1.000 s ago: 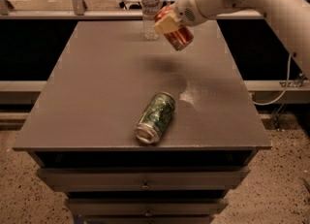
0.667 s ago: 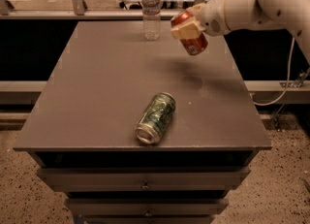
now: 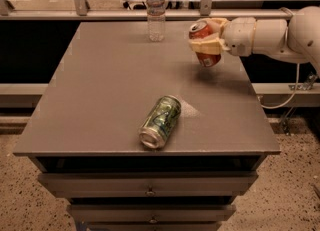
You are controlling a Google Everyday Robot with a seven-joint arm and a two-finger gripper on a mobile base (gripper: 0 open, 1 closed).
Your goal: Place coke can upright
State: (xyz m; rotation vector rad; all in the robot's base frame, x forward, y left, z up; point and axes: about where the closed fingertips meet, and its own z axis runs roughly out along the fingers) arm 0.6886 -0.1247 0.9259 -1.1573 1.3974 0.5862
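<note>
Red coke can [image 3: 200, 30] in gripper [image 3: 205, 45], midair

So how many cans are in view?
2: the coke can, held by the gripper above the table at far right, and a green can lying on its side near the front edge.

Grey flat-topped drawer cabinet [image 3: 100, 100]; speckled stone floor [image 3: 25, 200] around it; grey metal rail [image 3: 100, 14] behind its far edge; dim light. Gripper [image 3: 203, 45] above cabinet's far-right corner.

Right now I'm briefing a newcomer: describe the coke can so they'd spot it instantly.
Start at the grey table, far right side. There the tool holds the coke can above the top: red, unlike the lying green can and clear bottle.
</note>
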